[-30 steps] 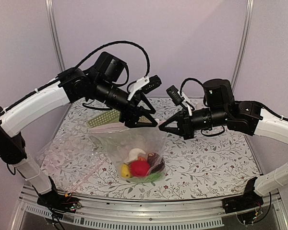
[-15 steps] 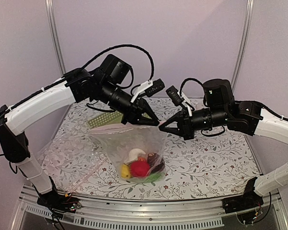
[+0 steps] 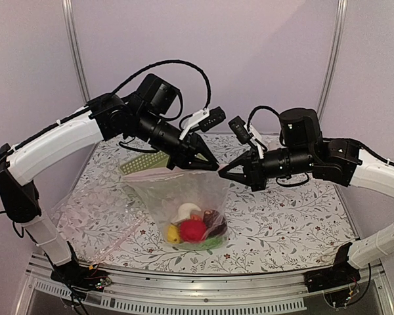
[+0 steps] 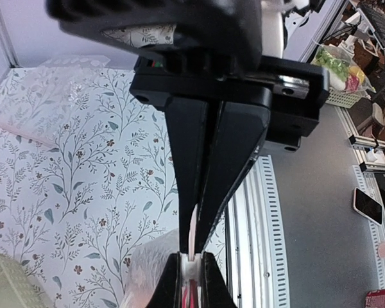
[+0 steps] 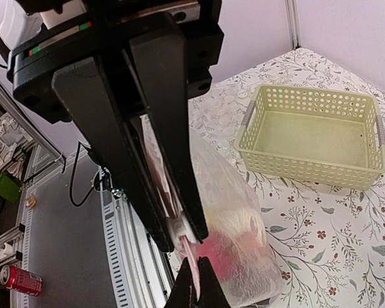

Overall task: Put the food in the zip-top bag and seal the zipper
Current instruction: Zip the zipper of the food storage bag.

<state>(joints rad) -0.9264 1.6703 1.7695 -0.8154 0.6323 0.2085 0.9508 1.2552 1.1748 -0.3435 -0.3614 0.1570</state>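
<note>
Food (image 3: pixel 192 230) sits at the bottom of the bag (image 3: pixel 177 197), which hangs upright over the tabletop (image 3: pixel 282 216) — so sealing is the step in hand. Both end effectors are pinched tight at the right end of the zipper (image 3: pixel 164 173): the left end effector (image 3: pixel 212 168) on the white slider, the right end effector (image 3: pixel 223 173) on the pink strip. Next, I judge, one must anchor that corner while the other draws the slider along the mouth — keeping the strip taut.

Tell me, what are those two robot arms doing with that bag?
They are holding the zip-top bag up by its top edge. The left gripper and the right gripper are both pinched shut on the pink zipper, tip to tip at one corner. The food sits in the bottom of the bag. The green basket behind is empty.
</note>
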